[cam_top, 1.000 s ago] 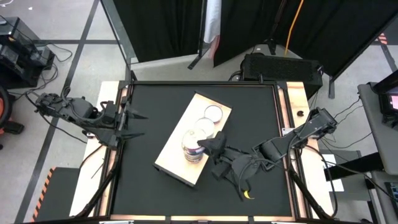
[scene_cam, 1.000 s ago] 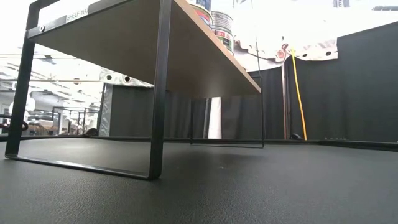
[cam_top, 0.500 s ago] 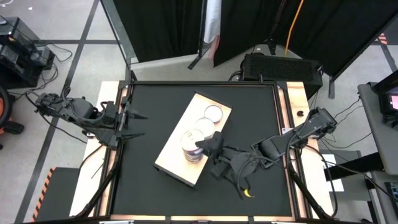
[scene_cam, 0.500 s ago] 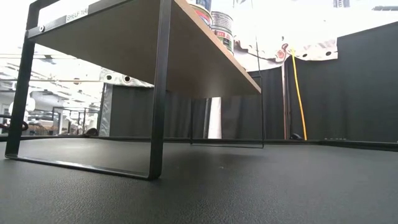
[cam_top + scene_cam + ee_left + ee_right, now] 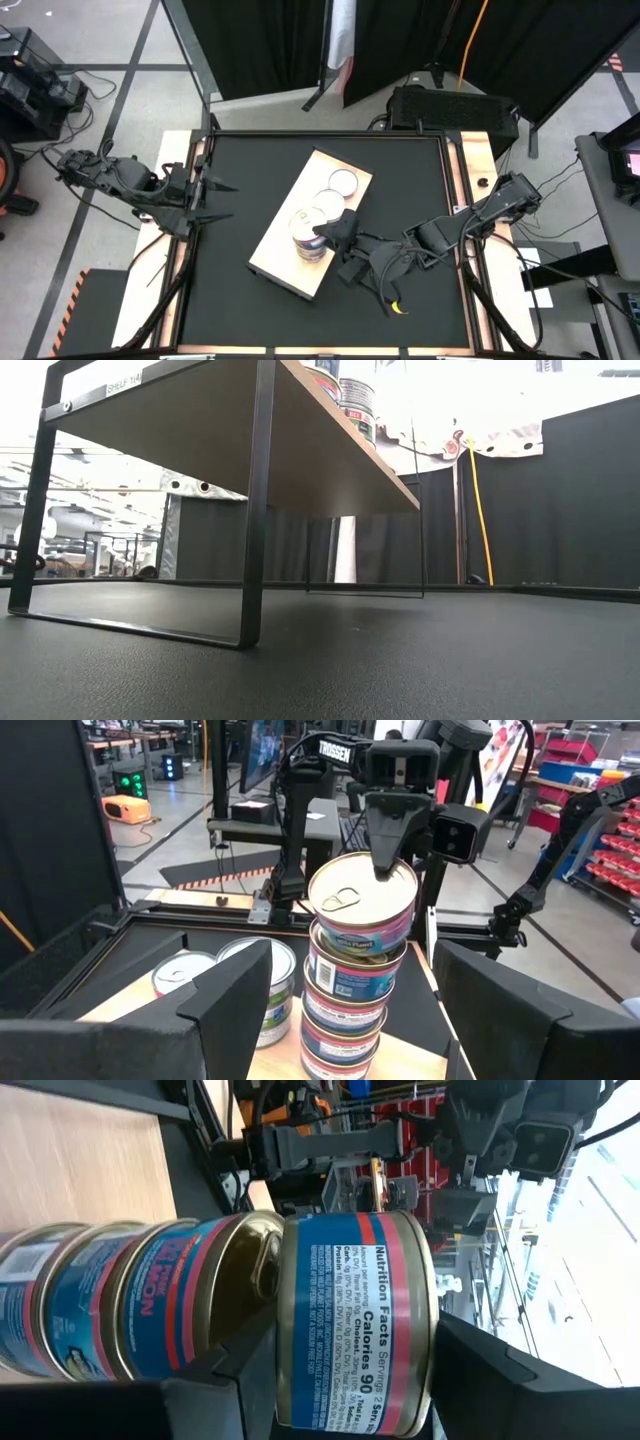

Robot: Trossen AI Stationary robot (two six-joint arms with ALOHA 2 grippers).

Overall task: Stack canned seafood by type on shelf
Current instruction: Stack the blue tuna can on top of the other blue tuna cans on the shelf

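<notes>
The right gripper (image 5: 322, 232) is at the tall stack of tins (image 5: 309, 236), fingers spread either side of the top tin (image 5: 355, 1320), which sits slightly offset on the stack; contact cannot be confirmed. The stack stands on the shelf (image 5: 275, 255), mid-table. Two lower tin stacks (image 5: 333, 195) stand toward the shelf's far end. The left gripper (image 5: 213, 198), fingers apart, waits at the table's left edge.
</notes>
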